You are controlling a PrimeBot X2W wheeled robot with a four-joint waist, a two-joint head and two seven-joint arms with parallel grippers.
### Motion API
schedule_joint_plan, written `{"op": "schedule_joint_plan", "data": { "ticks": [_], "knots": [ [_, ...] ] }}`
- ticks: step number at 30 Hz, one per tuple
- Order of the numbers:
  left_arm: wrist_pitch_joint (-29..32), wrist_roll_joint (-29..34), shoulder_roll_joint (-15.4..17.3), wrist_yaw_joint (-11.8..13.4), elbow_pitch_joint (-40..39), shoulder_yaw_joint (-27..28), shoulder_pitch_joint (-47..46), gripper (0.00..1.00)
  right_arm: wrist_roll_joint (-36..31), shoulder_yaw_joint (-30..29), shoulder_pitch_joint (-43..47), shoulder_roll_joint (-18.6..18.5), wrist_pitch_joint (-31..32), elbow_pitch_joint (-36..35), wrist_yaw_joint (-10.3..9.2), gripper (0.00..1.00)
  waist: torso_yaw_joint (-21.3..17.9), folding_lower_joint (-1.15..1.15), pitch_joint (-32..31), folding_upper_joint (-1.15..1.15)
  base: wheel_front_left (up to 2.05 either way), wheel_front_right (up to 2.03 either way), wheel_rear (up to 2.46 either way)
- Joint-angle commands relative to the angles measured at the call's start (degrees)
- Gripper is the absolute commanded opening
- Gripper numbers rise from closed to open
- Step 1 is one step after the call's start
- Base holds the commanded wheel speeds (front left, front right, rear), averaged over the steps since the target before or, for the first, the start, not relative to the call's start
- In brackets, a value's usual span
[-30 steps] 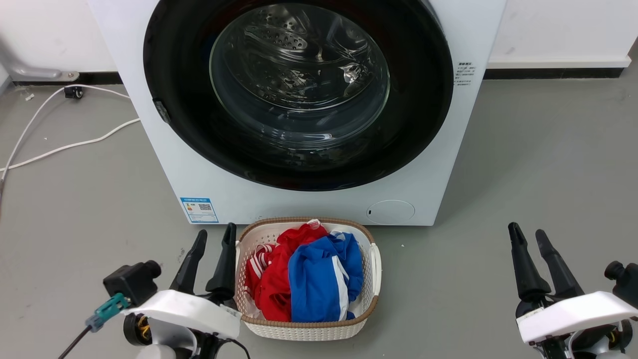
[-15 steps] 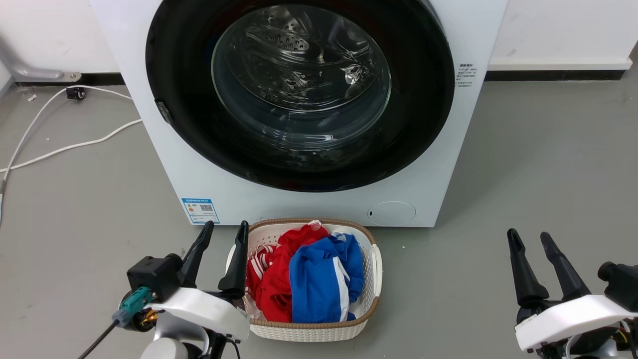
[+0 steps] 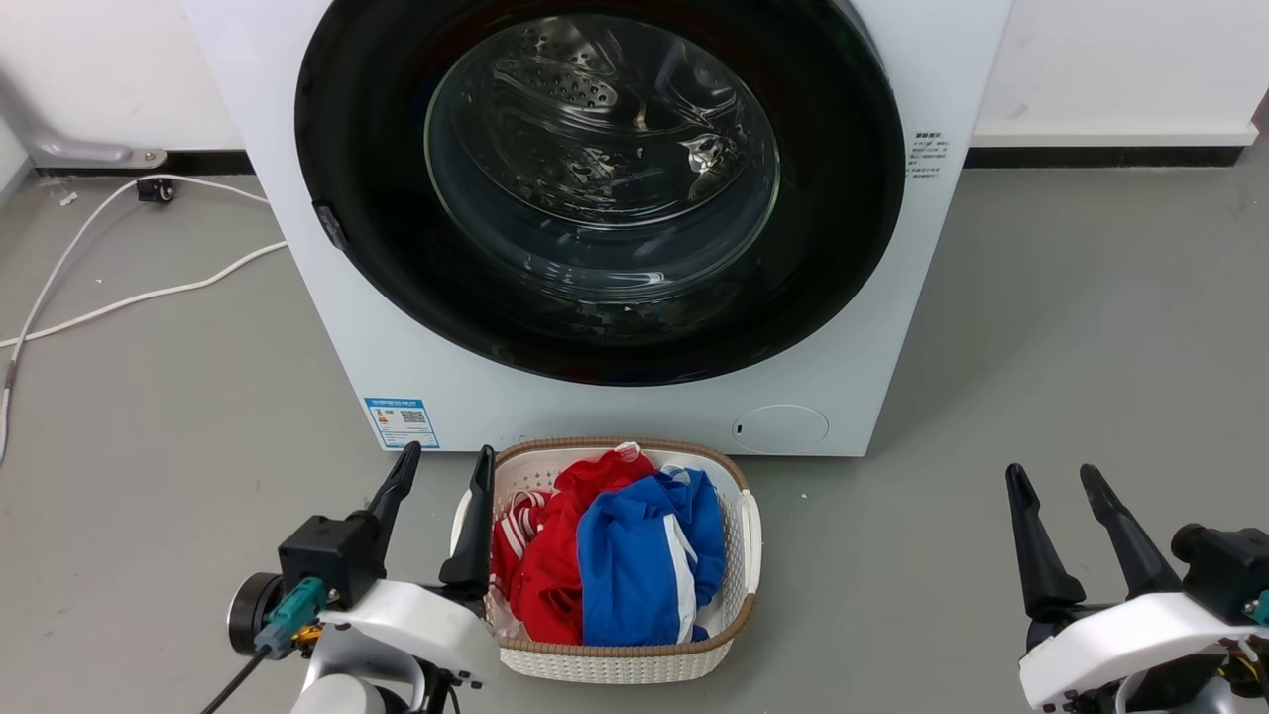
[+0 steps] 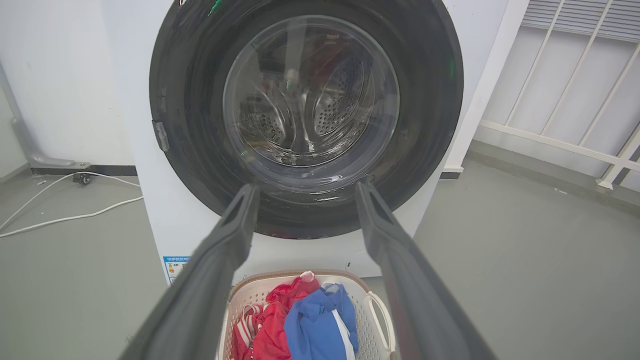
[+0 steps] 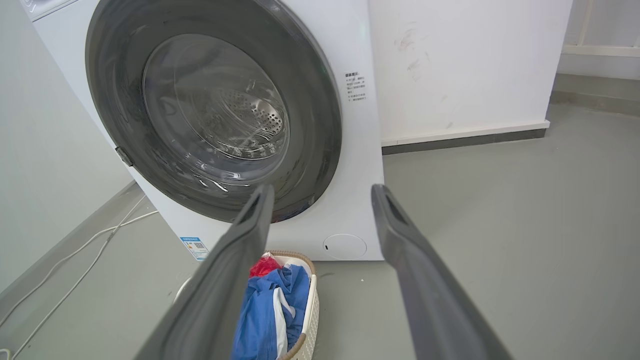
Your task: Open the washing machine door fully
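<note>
The white washing machine [image 3: 416, 357] [image 4: 190, 235] [image 5: 360, 165] stands ahead on the floor. Its round glossy black door [image 3: 377, 248] [image 4: 200, 150] [image 5: 315, 125] lies flat against the front, with the steel drum visible through the clear glass centre. A small grey latch tab [image 3: 330, 227] sits on the door's left rim. My left gripper [image 3: 446, 454] [image 4: 306, 188] is open, low at the lower left beside the basket, apart from the door. My right gripper [image 3: 1054, 471] [image 5: 322, 189] is open at the lower right, holding nothing.
A white woven-rim laundry basket [image 3: 739, 585] [image 4: 380, 320] with red and blue clothes stands on the floor right before the machine. White cables [image 3: 119, 297] trail over the grey floor at the left. A white wall with dark skirting [image 3: 1091, 154] runs behind.
The left gripper has turned a little, staying almost in place. The right gripper has turned a little too. The camera has moved slightly, so the machine sits a bit lower in the picture.
</note>
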Motion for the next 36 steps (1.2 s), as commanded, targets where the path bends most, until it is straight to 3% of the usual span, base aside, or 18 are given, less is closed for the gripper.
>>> {"op": "schedule_joint_plan", "data": {
  "ticks": [1, 20, 36],
  "knots": [
    [-0.45, 1.48, 0.45, 0.21, -0.14, -0.31, -0.85, 1.0, -1.32, -0.13, 0.22, 0.15, 0.02, -0.8, 0.12, 1.0, 0.04, 0.0, -0.01, 0.0, 0.0, 0.0, 0.0],
    [-2.58, 6.39, 0.06, -0.97, 1.4, -1.24, -0.74, 1.0, -8.69, -0.3, 1.51, 0.8, -0.55, -1.56, 0.13, 1.0, 0.4, 0.0, -0.3, 0.0, 0.0, 0.0, 0.0],
    [-4.18, 8.9, -0.93, -1.25, 3.84, -0.12, -0.62, 1.0, -10.89, -0.58, 1.4, 0.85, -2.15, -0.52, 0.08, 1.0, 0.64, 0.0, -0.51, 0.0, 0.0, 0.0, 0.0]
  ]
}}
